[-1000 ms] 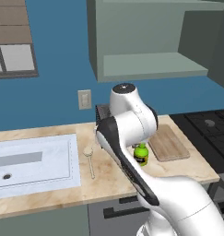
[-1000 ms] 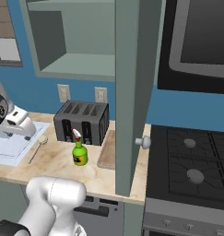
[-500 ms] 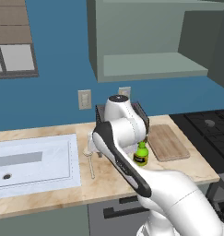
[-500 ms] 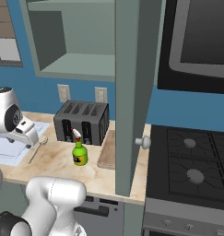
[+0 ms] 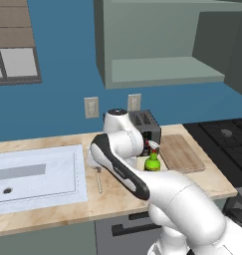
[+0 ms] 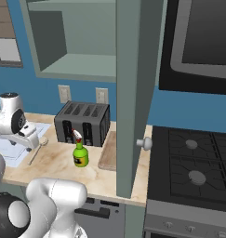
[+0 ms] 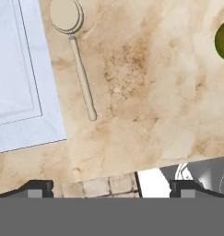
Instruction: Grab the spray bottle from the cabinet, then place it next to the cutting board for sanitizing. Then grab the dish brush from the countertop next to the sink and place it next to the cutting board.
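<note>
The green spray bottle (image 5: 152, 161) (image 6: 79, 154) stands upright on the countertop (image 5: 123, 195), just left of the wooden cutting board (image 5: 181, 152) and in front of the toaster. The pale dish brush (image 7: 78, 63) lies flat beside the sink (image 5: 34, 172), head toward the wall; its handle (image 5: 98, 182) shows below my arm. My gripper (image 7: 111, 189) hangs open above the counter a little short of the brush's handle end, nothing between its fingers. From the right, the gripper (image 6: 31, 141) hovers just above the brush (image 6: 36, 149). The bottle's edge (image 7: 222, 39) shows at the hand view's right.
A dark toaster (image 6: 83, 123) stands against the wall. The open cabinet (image 5: 162, 45) hangs above with its shelf bare; its door (image 6: 133, 93) juts out over the counter's right end. A black stove (image 6: 193, 162) lies to the right.
My arm has swung left, away from the spray bottle and over to the brush beside the sink. The bottle stays standing by the cutting board.
</note>
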Controlling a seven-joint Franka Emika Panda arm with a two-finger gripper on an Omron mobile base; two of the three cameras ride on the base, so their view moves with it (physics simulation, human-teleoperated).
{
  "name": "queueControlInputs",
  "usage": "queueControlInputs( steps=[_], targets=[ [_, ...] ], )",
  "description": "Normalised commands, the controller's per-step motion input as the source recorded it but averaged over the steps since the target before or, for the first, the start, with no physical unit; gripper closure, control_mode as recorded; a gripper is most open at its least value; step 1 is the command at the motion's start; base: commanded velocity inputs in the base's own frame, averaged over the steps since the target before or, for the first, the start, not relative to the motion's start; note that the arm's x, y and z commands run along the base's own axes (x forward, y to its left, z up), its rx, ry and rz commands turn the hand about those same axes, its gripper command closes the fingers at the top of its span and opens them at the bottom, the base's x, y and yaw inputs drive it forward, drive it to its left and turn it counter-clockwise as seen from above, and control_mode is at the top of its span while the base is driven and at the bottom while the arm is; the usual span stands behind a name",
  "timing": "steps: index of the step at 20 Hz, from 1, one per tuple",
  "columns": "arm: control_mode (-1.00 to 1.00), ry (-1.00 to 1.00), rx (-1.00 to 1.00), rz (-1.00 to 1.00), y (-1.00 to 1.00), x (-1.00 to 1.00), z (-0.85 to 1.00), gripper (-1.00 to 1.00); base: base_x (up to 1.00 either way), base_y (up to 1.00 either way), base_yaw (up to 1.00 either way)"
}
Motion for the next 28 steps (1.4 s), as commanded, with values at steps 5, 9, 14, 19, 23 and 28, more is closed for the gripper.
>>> queueControlInputs(
  steps=[5, 9, 14, 19, 23, 28],
  targets=[
    [-1.0, 0.08, -0.01, -0.07, 0.16, 0.37, -0.24, -1.0, 0.0, 0.0, 0.0],
    [-1.0, 0.06, 0.0, -0.01, 0.0, 0.32, -0.32, -1.0, 0.0, 0.0, 0.0],
    [-1.0, 0.02, 0.0, 0.0, 0.0, 0.3, -0.33, -1.0, 0.0, 0.0, 0.0],
    [-1.0, 0.0, -0.06, 0.0, 0.14, 0.3, -0.29, -1.0, 0.0, 0.0, 0.0],
    [-1.0, 0.0, -0.07, 0.0, 0.2, 0.23, -0.29, -1.0, 0.0, 0.0, 0.0],
    [-1.0, 0.0, -0.04, 0.0, 0.12, 0.18, -0.3, -1.0, 0.0, 0.0, 0.0]
  ],
)
